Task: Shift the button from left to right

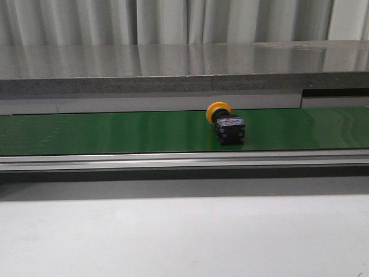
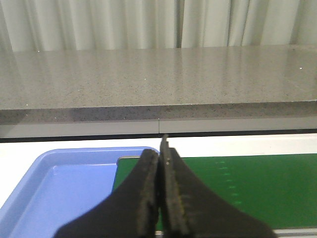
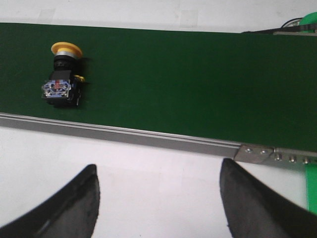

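The button (image 1: 226,123), a yellow-orange cap on a black boxy body, lies on its side on the green belt (image 1: 104,131), right of the middle in the front view. It also shows in the right wrist view (image 3: 63,77), on the belt (image 3: 188,84). My right gripper (image 3: 157,171) is open and empty over the white table, on the near side of the belt and apart from the button. My left gripper (image 2: 161,151) is shut and empty, above the belt's left end (image 2: 257,188). Neither gripper shows in the front view.
A blue tray (image 2: 59,188) lies at the belt's left end. A grey stone-like counter (image 1: 173,66) runs behind the belt, with curtains beyond. A metal rail (image 1: 184,160) edges the belt's near side. Something green (image 3: 311,22) shows at the belt's right end.
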Robot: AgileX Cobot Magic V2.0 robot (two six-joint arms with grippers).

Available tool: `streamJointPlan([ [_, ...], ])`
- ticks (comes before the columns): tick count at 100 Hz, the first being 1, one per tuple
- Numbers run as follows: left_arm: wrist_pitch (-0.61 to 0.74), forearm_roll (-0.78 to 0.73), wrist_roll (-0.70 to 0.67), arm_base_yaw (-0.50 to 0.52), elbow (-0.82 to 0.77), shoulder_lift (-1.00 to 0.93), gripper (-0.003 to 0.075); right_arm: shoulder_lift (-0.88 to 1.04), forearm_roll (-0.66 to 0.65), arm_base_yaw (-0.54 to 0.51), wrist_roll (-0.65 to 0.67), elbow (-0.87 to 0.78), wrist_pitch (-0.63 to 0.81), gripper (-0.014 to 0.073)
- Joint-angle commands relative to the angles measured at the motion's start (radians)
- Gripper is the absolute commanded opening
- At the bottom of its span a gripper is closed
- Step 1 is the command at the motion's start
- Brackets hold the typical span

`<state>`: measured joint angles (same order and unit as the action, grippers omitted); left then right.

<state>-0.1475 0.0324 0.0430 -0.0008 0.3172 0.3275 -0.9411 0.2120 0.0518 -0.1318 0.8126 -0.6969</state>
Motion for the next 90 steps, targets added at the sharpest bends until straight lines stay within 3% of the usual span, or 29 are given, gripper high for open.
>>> streamJointPlan([
  [1, 0.08, 0.01, -0.003, -0.006, 0.029, 0.006, -0.002, -0.051, 0.027, -0.005, -0.041, 0.087, 0.03, 0.0519],
  [49, 0.08, 0.01, -0.003, -0.006, 0.029, 0.006, -0.002, -0.427, 0.031, 0.128, -0.119, 0.347, 0.039, 0.052],
  [90, 0.08, 0.01, -0.003, -0.006, 0.029, 0.006, -0.002, -0.641, 0.028, 0.155, -0.12, 0.414, 0.058, 0.052],
])
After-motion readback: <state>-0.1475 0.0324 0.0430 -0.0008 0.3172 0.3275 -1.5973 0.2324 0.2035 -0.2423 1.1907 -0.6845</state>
